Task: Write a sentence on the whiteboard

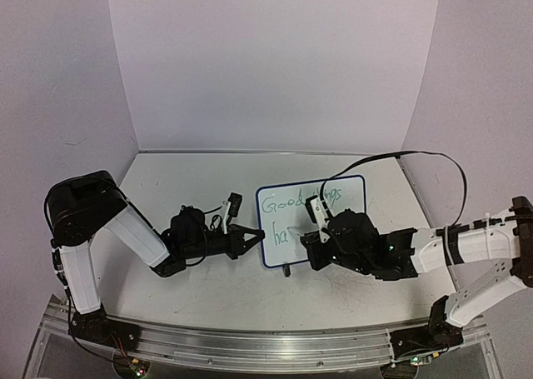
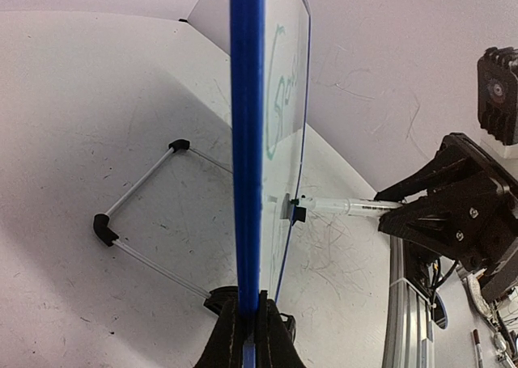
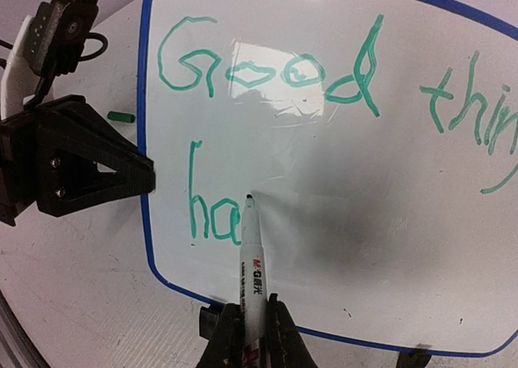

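**First line down, second line barely begun**

The sentence (image 3: 301, 75) runs in green across the whiteboard (image 3: 364, 222). The top line reads "Good" and then a word starting "thin", whose end runs off my right wrist view and whose start sits behind my right gripper from above. Below it only "ha" is written. I judge the top line done and the second word just started, so the rest of that word and any closing mark are left to write, roughly the latter half of the job.

The board stands propped near the middle of the table (image 1: 191, 287), between my two arms, with its wire stand (image 2: 104, 226) splayed out behind it.

The marker (image 3: 252, 263) points up at the board with its tip right at the tail of the "a". It looks to be touching, though I can't be sure from this angle. My right claw (image 3: 251, 319) is clamped tight on the marker's barrel. My left claw (image 2: 247, 319) is pinched onto the board's blue frame at its left edge, steadying it while I write
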